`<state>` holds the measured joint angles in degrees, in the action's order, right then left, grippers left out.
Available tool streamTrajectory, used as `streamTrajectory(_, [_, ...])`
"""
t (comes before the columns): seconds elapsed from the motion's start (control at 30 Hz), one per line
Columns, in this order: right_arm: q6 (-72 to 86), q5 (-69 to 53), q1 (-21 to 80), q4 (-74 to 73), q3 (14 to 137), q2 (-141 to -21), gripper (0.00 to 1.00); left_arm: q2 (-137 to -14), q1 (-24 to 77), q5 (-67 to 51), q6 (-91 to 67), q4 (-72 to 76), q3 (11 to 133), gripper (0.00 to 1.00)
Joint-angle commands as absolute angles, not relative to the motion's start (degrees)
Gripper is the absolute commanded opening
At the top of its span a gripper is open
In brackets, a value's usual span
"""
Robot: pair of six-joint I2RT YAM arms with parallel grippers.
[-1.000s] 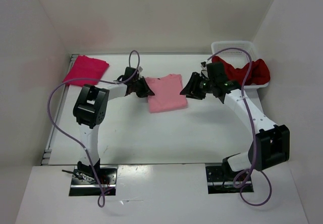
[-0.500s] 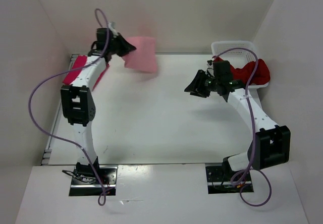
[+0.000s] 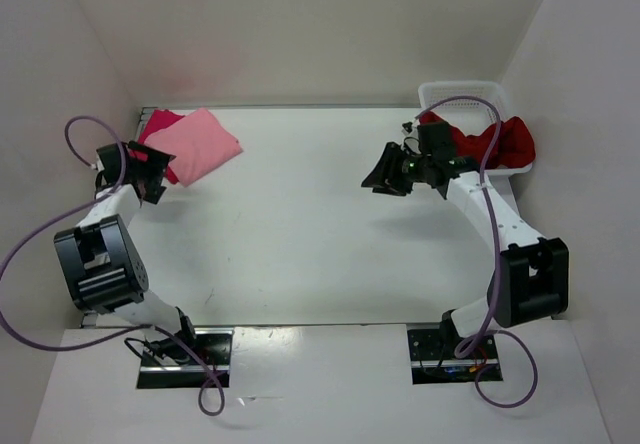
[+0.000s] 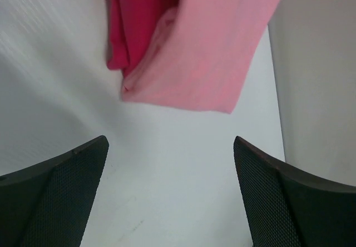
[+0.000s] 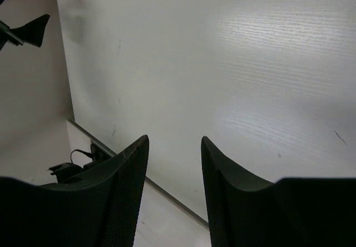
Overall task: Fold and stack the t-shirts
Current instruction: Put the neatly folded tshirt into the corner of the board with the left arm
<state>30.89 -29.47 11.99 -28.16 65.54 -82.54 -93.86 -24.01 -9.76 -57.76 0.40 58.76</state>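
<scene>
Far across the table (image 3: 320,254) from the basket (image 3: 455,92), the left gripper (image 3: 155,174) hangs spread wide w/ nothing in it. It's just beside the light pink shirt (image 3: 205,142), which lies folded but skewed on the crimson-pink shirt (image 3: 158,124). Prob worth nudging that pair square, then lifting clear w/o snagging an edge. Nearer the basket, the right gripper (image 3: 380,177) hovers over bare table, jaws apart, empty. The dark red shirt (image 3: 505,142) sits bunched in the basket, spilling over its rim. I'd pinch it near the collar, draw it out slowly so the basket doesn't tip, and spread it flat before folding.
</scene>
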Motion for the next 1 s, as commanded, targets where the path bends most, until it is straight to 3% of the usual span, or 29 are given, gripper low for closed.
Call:
streamTrajectory(0.0, [29.3,-30.8,11.7,-27.2,65.5,-83.3,0.48,-85.3,-22.3,-7.9,-61.1,5.3,56.3,1.0])
streamTrajectory(0.1, [29.3,-30.8,11.7,-27.2,65.0,-83.9,0.37,-81.3,-22.3,-9.2,-61.1,3.3,55.0,1.0])
streamTrajectory(0.2, [29.3,-26.9,11.7,-27.2,65.0,-84.5,0.12,-78.2,-18.8,-12.1,-56.5,0.7,54.5,1.0])
streamTrajectory(0.27, [29.3,-24.4,11.7,-27.9,66.4,-85.2,0.03,-77.2,-14.2,-13.8,-52.8,-1.2,54.5,0.87])
streamTrajectory(0.33, [29.3,-22.2,11.7,-29.4,68.6,-85.8,0.01,-77.2,-8.4,-17.0,-50.6,-2.4,54.5,0.7])
streamTrajectory(0.57, [28.4,-10.6,11.2,-31.5,76.0,-86.8,0.05,-84.8,13.5,-21.8,-46.1,-5.5,54.5,0.28])
streamTrajectory(0.77, [27.0,0.4,5.5,-32.6,84.6,-89.7,0.06,-90.9,27.3,-23.0,-46.7,-3.7,57.4,0.22])
streamTrajectory(0.97, [25.4,11.9,-1.7,-37.6,97.9,-100.0,0.05,-94.7,32.3,-26.0,-42.3,-5.6,64.3,0.1])
